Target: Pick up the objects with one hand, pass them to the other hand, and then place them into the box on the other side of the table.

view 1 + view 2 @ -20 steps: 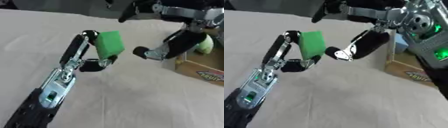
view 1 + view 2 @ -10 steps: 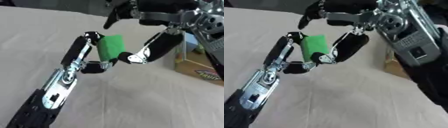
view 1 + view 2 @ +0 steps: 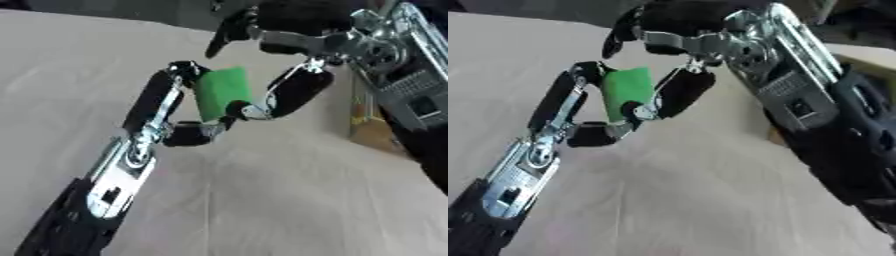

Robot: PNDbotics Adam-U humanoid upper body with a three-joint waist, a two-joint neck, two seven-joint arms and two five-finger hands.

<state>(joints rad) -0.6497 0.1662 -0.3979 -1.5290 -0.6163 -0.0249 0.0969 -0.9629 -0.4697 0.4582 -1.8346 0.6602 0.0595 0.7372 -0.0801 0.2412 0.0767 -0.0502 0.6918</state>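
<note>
A green block (image 3: 222, 91) is held above the table, pinched between the fingers and thumb of my left hand (image 3: 158, 99), whose arm comes up from the lower left. My right hand (image 3: 298, 89) reaches in from the upper right. Its thumb touches the block's lower right side, and its fingers (image 3: 229, 31) spread above and behind the block without touching it. The cardboard box (image 3: 371, 131) stands at the right edge, mostly hidden behind my right arm.
The beige cloth-covered table (image 3: 289, 200) spreads beneath both arms. My right forearm (image 3: 815, 115) fills the right side of the right eye view, in front of the box.
My right hand has moved left from near the box to the green block, and its thumb now touches it. My left hand still holds the block in about the same place.
</note>
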